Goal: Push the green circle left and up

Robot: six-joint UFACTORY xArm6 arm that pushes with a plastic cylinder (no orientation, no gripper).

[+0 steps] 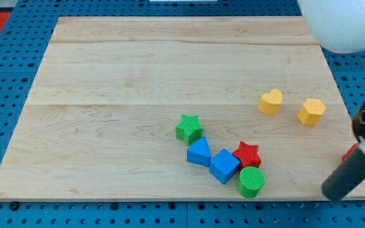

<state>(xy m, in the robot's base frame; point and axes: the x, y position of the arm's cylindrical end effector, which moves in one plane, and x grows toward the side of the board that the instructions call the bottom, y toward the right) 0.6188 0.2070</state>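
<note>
The green circle (251, 182) is found near the view's bottom edge of the wooden board (138, 76), at the lower right end of a tight group of blocks. It is touching, or almost touching, the red star (247, 154) just above it and the blue cube (224, 166) at its upper left; further up and left lie the blue triangle (199, 152) and the green star (189, 128). Two yellow blocks, a yellow heart (270, 102) and a yellow hexagon (311, 111), are placed well apart from the group, toward the view's right. My tip (332, 192) is seen at the view's lower right, well apart from the green circle and touching no block; nothing is being pushed by it. A small red object (349, 154) is partly hidden behind the rod, and its shape cannot be told. For a push left and up, it is judged that the tip should first be brought to the lower right side of the circle. The difficulty is that the blue cube and the red star stand directly on the wanted path, so they will probably be carried along or the circle will be turned aside. A slow contact, kept centred on the circle, is advised.
</note>
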